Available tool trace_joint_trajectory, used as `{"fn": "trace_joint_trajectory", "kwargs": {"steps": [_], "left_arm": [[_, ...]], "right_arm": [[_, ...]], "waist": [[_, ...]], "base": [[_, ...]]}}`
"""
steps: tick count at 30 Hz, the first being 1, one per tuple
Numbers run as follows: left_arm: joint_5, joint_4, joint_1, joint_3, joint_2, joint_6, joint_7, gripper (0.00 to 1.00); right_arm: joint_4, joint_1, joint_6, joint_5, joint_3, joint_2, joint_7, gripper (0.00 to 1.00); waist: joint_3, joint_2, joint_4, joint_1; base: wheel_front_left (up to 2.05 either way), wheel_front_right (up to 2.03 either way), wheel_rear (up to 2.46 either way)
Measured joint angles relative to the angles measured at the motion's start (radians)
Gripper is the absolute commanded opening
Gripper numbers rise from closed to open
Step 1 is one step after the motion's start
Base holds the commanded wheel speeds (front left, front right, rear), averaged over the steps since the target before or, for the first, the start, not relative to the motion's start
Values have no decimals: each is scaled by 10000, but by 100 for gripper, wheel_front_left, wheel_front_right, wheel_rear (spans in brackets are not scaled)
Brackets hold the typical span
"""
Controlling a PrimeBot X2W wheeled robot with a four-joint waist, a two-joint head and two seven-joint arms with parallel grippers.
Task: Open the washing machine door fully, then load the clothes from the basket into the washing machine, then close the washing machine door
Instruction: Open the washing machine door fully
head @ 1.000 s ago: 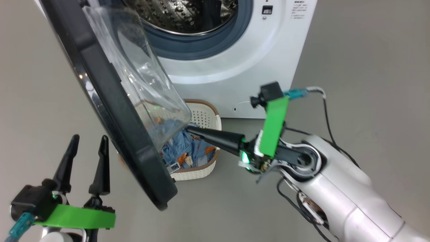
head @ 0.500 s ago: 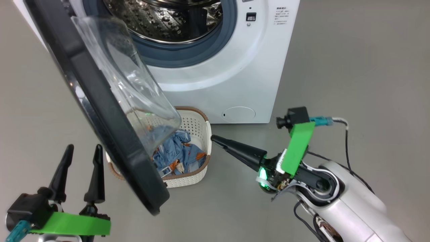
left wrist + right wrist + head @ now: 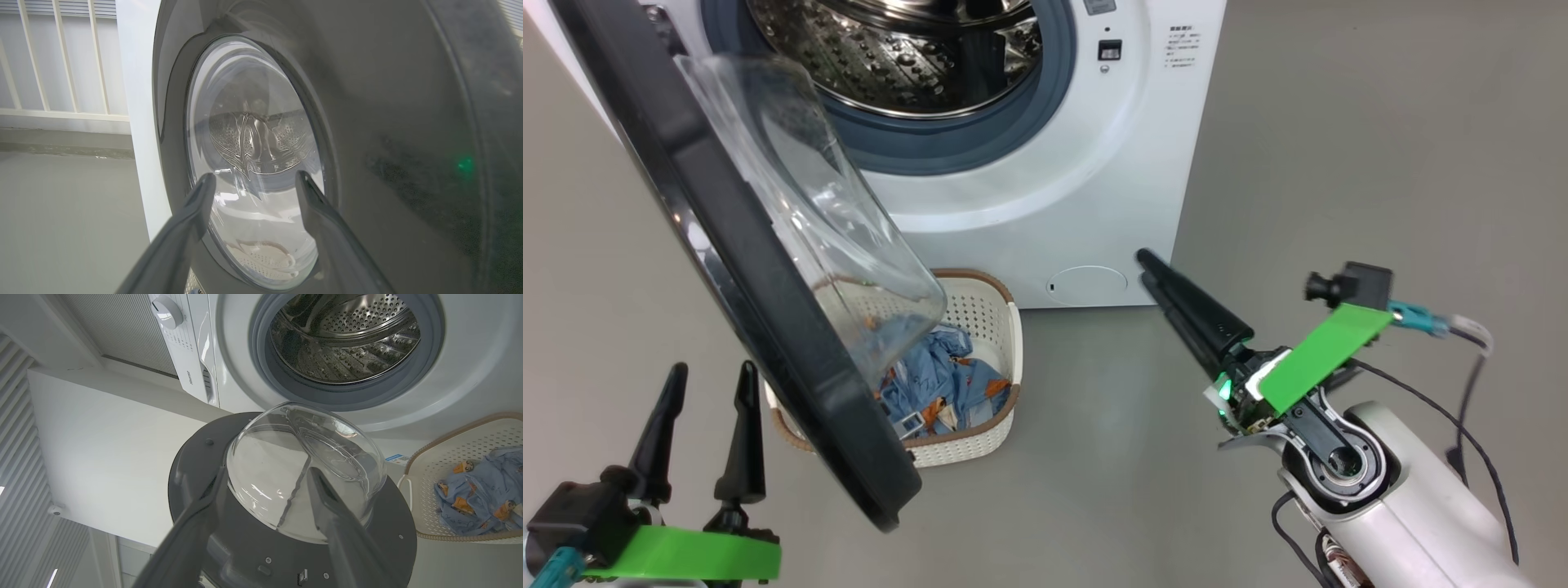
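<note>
The washing machine (image 3: 1029, 204) stands at the top of the head view with its steel drum (image 3: 890, 49) exposed. The washing machine door (image 3: 727, 269) is swung out to the left, its glass bowl (image 3: 809, 212) hanging over the basket (image 3: 992, 302). The clothes (image 3: 947, 384), light blue with orange figures, lie in the basket. My left gripper (image 3: 709, 380) is open at the lower left, outside the door (image 3: 408, 122). My right gripper (image 3: 1145, 268) is open and empty, right of the basket and near the machine's lower front. In the right wrist view it (image 3: 267, 473) points at the door's inner side (image 3: 196, 465).
A round white flap (image 3: 1086, 286) sits low on the machine's front. Grey floor (image 3: 1094, 425) spreads between the basket and my right arm. A white cabinet (image 3: 102, 437) stands beside the machine. The basket (image 3: 425, 473) with the clothes (image 3: 478, 498) lies right of the door.
My right gripper has drawn back from the basket, to the right, and its fingers have gone from shut to open. The head camera has shifted. The left gripper stays open.
</note>
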Motion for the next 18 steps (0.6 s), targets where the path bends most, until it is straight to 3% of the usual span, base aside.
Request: {"fn": "trace_joint_trajectory", "kwargs": {"steps": [12,18], "left_arm": [[69,-2,13,130,-35,0,0,100],[73,-38,163,201,-58,0,0,100]], "right_arm": [[1329,34,0,-4149,123,-196,-3448,100],[2121,23,0,-6606,-426,-123,-3967,100]], "waist": [[-126,0,-231,0],[-189,0,-308,0]], "base": [[0,0,0],[0,0,0]]}}
